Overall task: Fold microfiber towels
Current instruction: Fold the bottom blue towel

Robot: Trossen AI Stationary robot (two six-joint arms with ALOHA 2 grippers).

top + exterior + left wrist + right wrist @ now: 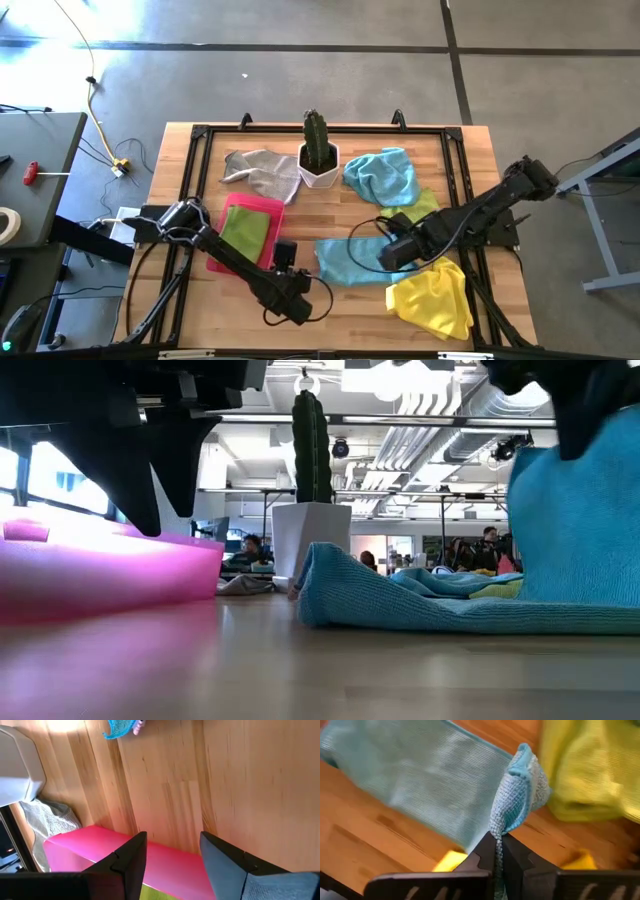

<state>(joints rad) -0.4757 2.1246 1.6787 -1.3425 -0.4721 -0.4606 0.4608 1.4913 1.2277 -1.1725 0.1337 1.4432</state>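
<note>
My right gripper (395, 250) is shut on a light blue microfiber towel (350, 262) near the table's middle; it also shows in the right wrist view (498, 840). My left gripper (172, 855) is open and empty, just off the near right corner of the pink tray (232, 205), over bare wood. A folded lime green towel (246, 230) lies in the tray. A grey towel (262, 172), a second light blue towel (385, 175), a lime green towel (422, 205) and a yellow towel (435, 297) lie crumpled on the table. My right gripper pinches the light blue towel's right end (506, 820) between its two fingers, on a bunched fold of several layers. The fingers point almost straight down; the arm comes from the table's right. That end is raised (580, 510); the towel's left part (400, 600) lies on the table.
A white pot with a cactus (320, 160) stands at the table's far middle. A black frame (190, 160) runs around the table's edges. Bare wood (340, 320) shows at the near middle. People and room fittings show beyond the table in the low view.
</note>
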